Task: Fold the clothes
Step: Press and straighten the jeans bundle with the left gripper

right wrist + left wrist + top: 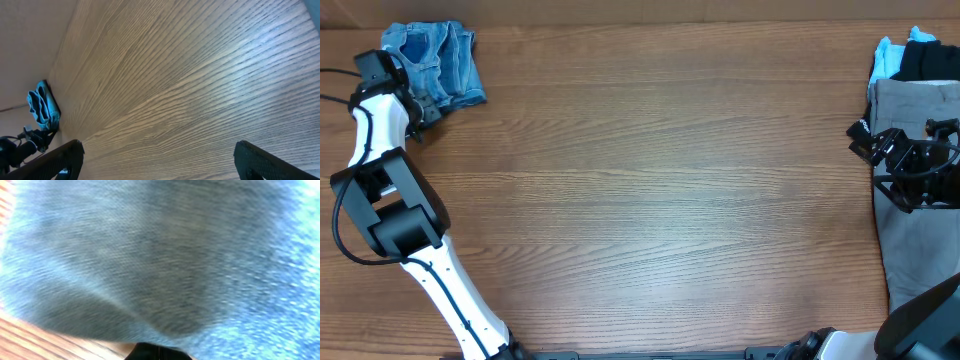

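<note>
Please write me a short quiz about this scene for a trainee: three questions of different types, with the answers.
1. True or false: the jeans lie at the far left corner of the table.
2. Which is nearest the right gripper? A. jeans B. grey trousers C. a towel
3. Fill in: the right gripper's jaws stand ____, with nothing between them.

Key: 1 true; 2 B; 3 open.
</note>
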Tool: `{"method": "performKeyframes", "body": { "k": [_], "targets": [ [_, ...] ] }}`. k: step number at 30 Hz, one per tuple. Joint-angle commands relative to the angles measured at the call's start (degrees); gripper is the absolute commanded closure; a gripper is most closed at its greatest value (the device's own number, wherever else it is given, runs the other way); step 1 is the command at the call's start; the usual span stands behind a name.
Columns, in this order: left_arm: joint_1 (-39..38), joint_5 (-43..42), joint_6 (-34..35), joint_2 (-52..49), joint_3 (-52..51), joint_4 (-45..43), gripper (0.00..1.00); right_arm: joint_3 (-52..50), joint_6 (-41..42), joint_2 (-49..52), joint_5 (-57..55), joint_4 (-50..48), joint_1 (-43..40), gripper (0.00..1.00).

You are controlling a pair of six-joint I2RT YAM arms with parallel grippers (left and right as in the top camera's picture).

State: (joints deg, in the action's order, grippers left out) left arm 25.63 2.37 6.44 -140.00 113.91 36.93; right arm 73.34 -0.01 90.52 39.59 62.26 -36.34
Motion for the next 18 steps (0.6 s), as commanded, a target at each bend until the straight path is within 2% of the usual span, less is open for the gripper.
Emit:
{"method": "performKeyframes", "body": {
  "k": [1, 6, 12, 14, 18],
  "targets": [
    [1.11, 2.12, 0.39, -1.97, -0.46, -2.05, 0.96, 0.55, -0.46, -0.39, -0.13, 0.02, 0.00, 0.00],
    [1.20, 2.10, 0.11, -2.71, -0.50, -7.58, 0.92, 0.55, -0.22, -0.39, -0.11, 0.20, 0.00, 0.00],
    [1.20, 2.12, 0.20, -2.73, -0.50, -9.73, 0.87, 0.55, -0.26, -0.39, -0.15, 0.85, 0.00, 0.00],
    [1.20, 2.10, 0.17, -2.71, -0.50, -9.66, 0.81, 0.55, -0.24, -0.39, -0.13, 0.66, 0.00, 0.00],
    [1.14, 2.12, 0.17, -2.51, -0.24, -8.33, 0.61, 0.55, -0.24, -0.39, -0.13, 0.52, 0.00, 0.00]
  ]
}}
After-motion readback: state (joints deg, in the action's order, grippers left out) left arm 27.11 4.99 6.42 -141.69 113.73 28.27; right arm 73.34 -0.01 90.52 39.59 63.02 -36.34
